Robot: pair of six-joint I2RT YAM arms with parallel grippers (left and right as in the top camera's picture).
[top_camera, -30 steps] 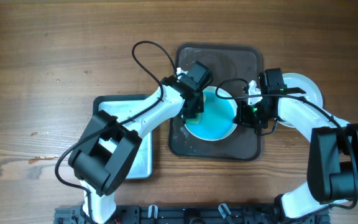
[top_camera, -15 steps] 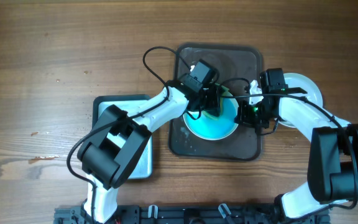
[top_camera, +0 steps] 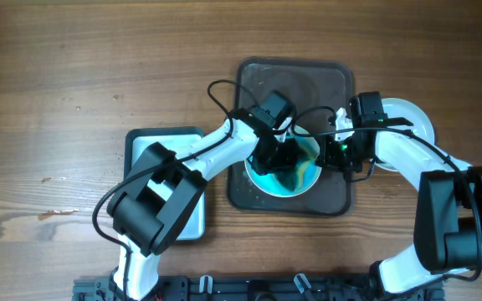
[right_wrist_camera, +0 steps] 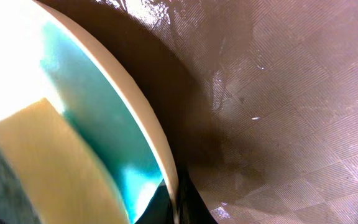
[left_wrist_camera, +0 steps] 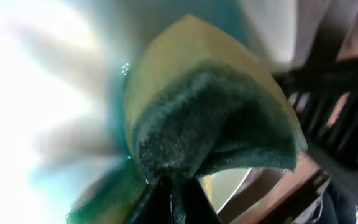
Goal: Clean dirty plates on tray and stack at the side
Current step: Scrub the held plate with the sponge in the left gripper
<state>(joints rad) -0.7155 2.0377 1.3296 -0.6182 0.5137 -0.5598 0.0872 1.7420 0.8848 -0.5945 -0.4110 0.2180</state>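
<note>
My left tool [top_camera: 279,155] held the sponge [left_wrist_camera: 210,118] pressed onto the teal plate [right_wrist_camera: 104,118], which sat in the tray [top_camera: 308,84] on the bench [top_camera: 57,67], while my right tool [top_camera: 333,150] was closed on the plate's rim.

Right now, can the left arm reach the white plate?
Probably not: the right arm lies across the white plate, and the left end effector is shut on the sponge on the teal plate.
</note>
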